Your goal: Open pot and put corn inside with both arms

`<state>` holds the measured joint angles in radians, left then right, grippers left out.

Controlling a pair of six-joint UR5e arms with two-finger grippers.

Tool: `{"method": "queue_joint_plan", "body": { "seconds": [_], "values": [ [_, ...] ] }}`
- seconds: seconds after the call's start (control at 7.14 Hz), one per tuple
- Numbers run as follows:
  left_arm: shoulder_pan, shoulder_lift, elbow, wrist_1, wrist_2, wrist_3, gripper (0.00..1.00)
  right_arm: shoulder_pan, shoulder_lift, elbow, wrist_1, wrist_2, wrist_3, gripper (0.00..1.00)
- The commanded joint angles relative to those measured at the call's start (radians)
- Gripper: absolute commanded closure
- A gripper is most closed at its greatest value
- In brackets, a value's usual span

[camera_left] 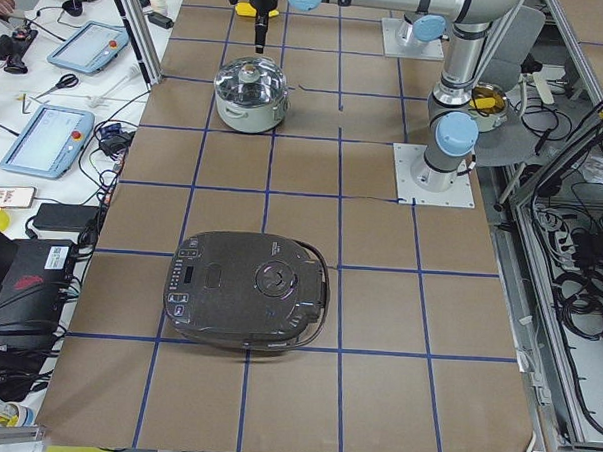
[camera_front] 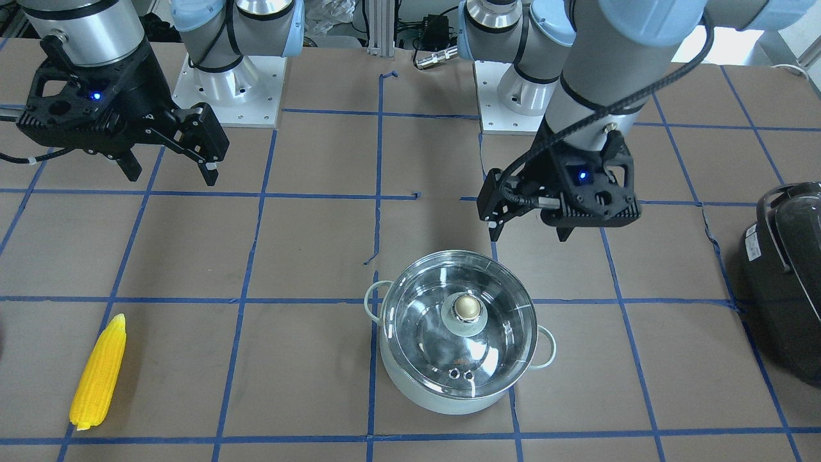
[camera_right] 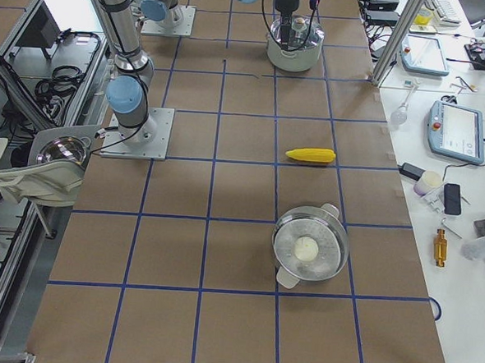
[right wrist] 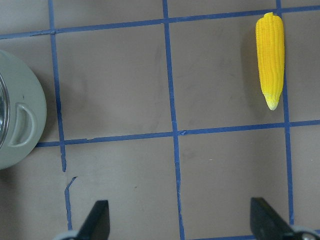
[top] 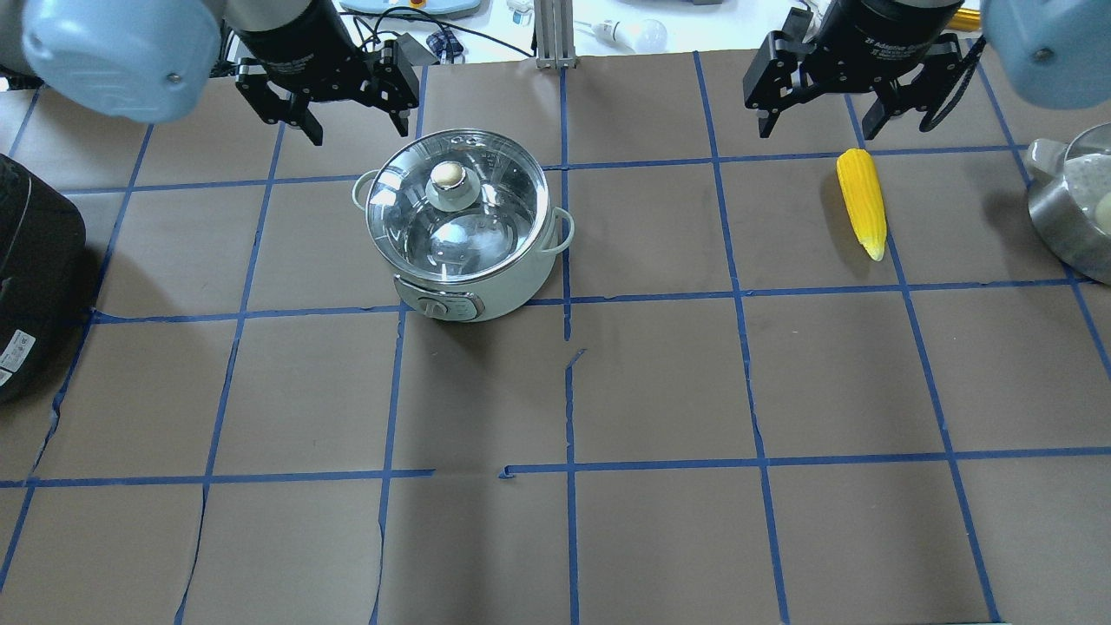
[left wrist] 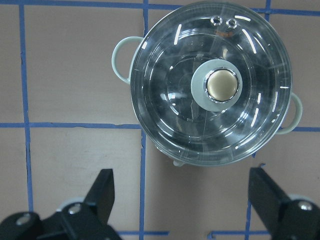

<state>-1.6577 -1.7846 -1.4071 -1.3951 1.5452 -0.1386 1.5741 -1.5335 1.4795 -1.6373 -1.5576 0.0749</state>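
Note:
The pot [camera_front: 442, 385] stands on the table with its clear glass lid [camera_front: 423, 321] on and the metal knob [camera_front: 466, 308] on top. It also shows in the overhead view [top: 486, 286] and in the left wrist view [left wrist: 165, 100]. My left gripper [camera_front: 529, 231] is open and empty, hovering just behind the pot [top: 358, 130]; the lid lies ahead of its fingers. The yellow corn [camera_front: 99, 372] lies flat far off on my right side [top: 862, 201]. My right gripper [camera_front: 172, 174] is open and empty above the table near the corn's thin end; the corn shows at its wrist view's top right [right wrist: 270, 55].
A black appliance with a handle [top: 30, 269] sits at the table's left edge, but at the right in the front view [camera_front: 786, 276]. A steel pan [top: 1063, 217] with a white object inside stands at the right edge [camera_right: 279, 233]. Blue tape lines grid the brown table cover.

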Motion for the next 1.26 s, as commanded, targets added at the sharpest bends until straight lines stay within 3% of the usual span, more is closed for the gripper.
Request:
{"method": "queue_joint_plan", "body": {
  "seconds": [0.0,0.56,1.12],
  "values": [
    [-0.031,-0.105,-0.012,0.106,-0.004,-0.052,0.00,0.000,0.000,0.001,0.000,-0.001,-0.001,0.00],
    [-0.074,-0.211,-0.012,0.224,0.000,-0.119,0.04,0.004,0.004,0.004,-0.003,0.001,0.006,0.00],
    [-0.074,-0.226,-0.019,0.225,0.007,-0.111,0.15,0.004,0.003,0.002,-0.003,0.001,0.006,0.00]
  ]
}}
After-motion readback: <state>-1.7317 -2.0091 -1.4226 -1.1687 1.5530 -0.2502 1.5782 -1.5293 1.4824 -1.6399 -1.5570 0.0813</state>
